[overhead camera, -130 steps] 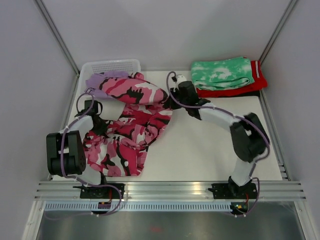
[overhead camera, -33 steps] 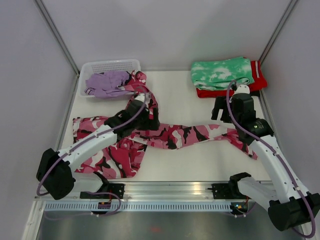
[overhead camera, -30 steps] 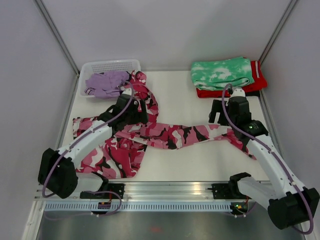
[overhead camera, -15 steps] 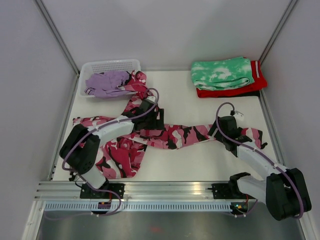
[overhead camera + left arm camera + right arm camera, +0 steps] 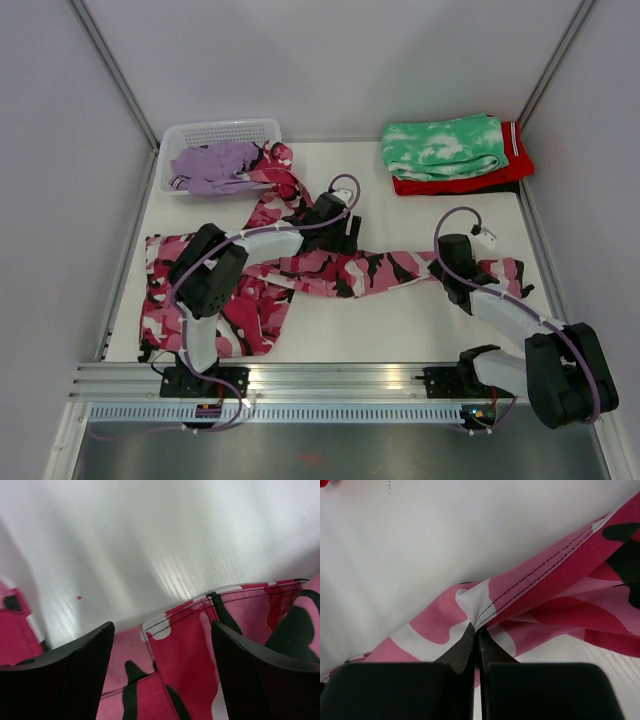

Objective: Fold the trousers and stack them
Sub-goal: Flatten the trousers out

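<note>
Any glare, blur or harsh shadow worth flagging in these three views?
Top external: evenly lit and sharp, shadows soft. Left wrist: glare streaks on the white table, upper part blurred. Right wrist: stitching on the camouflage trousers crisp, no glare.

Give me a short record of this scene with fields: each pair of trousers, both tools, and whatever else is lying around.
camouflage trousers: unfolded, spread across the table, one end reaching up to the basket
lilac trousers: bunched in the white basket, far left
left tool: open, over a stitched edge of the camouflage trousers
right tool: shut on a pinch of the camouflage trousers
far right: green tie-dye garment folded on top of red garment
</note>
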Motion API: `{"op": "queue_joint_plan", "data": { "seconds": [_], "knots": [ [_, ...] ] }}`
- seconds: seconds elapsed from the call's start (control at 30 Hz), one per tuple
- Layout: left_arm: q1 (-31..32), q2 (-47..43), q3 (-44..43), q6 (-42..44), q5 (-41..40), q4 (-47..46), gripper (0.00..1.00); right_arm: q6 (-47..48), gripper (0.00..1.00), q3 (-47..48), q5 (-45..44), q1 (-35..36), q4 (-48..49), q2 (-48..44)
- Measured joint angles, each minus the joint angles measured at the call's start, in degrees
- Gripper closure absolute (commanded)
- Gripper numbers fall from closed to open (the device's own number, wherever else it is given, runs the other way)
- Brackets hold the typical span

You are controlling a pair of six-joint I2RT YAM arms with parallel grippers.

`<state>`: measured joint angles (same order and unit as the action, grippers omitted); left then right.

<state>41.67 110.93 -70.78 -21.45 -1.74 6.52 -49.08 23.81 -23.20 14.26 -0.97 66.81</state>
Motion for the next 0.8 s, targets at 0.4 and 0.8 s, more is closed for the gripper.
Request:
{"op": "queue_joint_plan", "data": {
  "seconds": [0.4,0.8],
  "knots": [
    [1.53,2.38,0.15,3.8,3.26,-3.15,0.21,0.94,0.88,4.79,6.34,0.13,-25.88,-39.43],
    [2.97,2.45,1.44,6.58,3.93,-3.63,0.98,-5.11,0.02,6.73,18.71,0.15,-48.26,-42.62]
  ]
}}
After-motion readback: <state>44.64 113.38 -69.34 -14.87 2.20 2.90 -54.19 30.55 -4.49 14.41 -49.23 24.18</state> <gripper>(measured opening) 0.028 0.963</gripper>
